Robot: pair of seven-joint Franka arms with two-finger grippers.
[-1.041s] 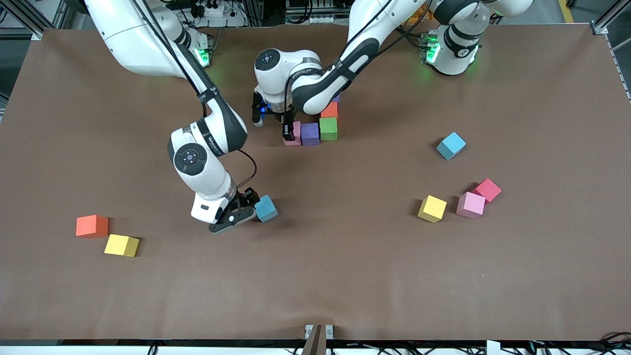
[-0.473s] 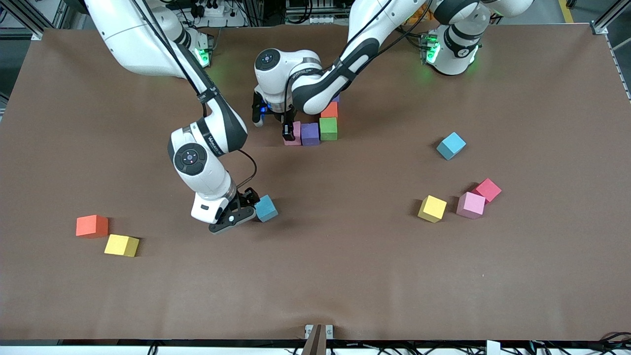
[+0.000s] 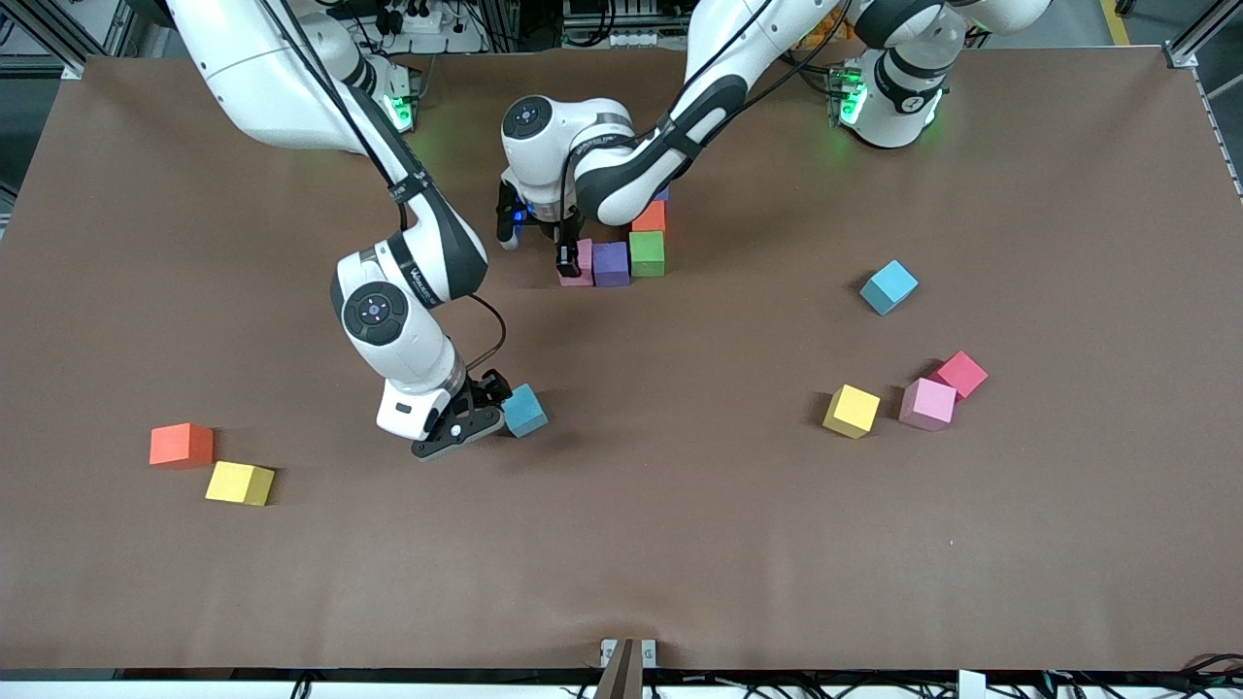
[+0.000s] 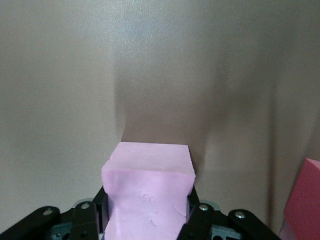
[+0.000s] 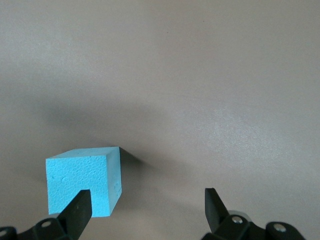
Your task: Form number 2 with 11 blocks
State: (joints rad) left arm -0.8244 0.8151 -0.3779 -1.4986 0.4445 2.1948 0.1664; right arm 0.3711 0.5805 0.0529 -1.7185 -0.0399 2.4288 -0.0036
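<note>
- Pink block [image 4: 149,192]: pinched in the left gripper [image 3: 573,260], set beside the purple block [image 3: 611,263] of the started number 2 [image 3: 626,250].
- Blue block [image 5: 82,180]: on the table [image 3: 680,544], below the right gripper's [image 5: 147,210] wide jaws, off to one side.
- Handling: likely light, soft foam (dents easily); grip flat opposite faces, centred.

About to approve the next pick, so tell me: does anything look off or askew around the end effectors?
One thing: the right end effector is open, but the blue block sits off-centre, below one finger rather than midway under the two. The left end effector is shut on a pink block, squarely, at the partly built digit.
</note>
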